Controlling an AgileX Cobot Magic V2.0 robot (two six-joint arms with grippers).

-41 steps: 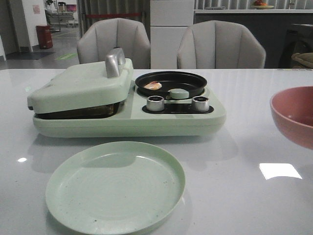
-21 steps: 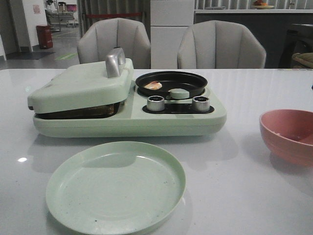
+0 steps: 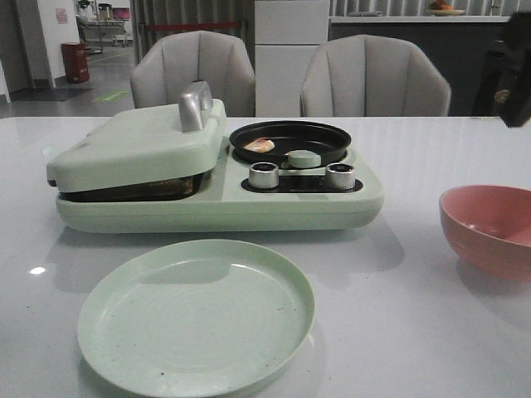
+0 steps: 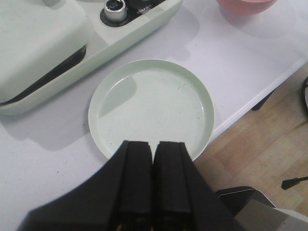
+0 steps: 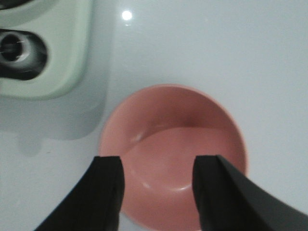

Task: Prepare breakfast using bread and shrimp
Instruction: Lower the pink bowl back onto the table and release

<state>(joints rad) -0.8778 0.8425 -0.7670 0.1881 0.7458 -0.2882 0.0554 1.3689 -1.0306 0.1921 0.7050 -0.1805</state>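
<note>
- Right gripper (image 5: 156,192) has its two black fingers spread wide with nothing between them, and I see it hanging over the round pink bowl (image 5: 173,154).
- Left gripper (image 4: 153,180) has its fingers pressed flat together, no gap and nothing pinched. It hovers over the near edge of the round pale green plate (image 4: 150,107), which sits by the table's edge.
- From the front view the pale green plate (image 3: 197,316) sits just in front of the mint green breakfast maker (image 3: 217,176) on the glossy white table (image 3: 398,332).
- Shrimp (image 3: 259,145), a small curled pink-orange piece, lies in the round black pan (image 3: 290,141) on the maker's right half, near the pan's left side.
- A pale green round knob (image 3: 304,157) sits at the pan's front rim, with two silver dials (image 3: 264,175) just below it.
- Maker's left-side lid (image 3: 137,145) is down but slightly propped, with a dark gap under it. I can't tell whether the bread is in there.
- Pink bowl (image 3: 489,228) stands well to the right of the maker.
</note>
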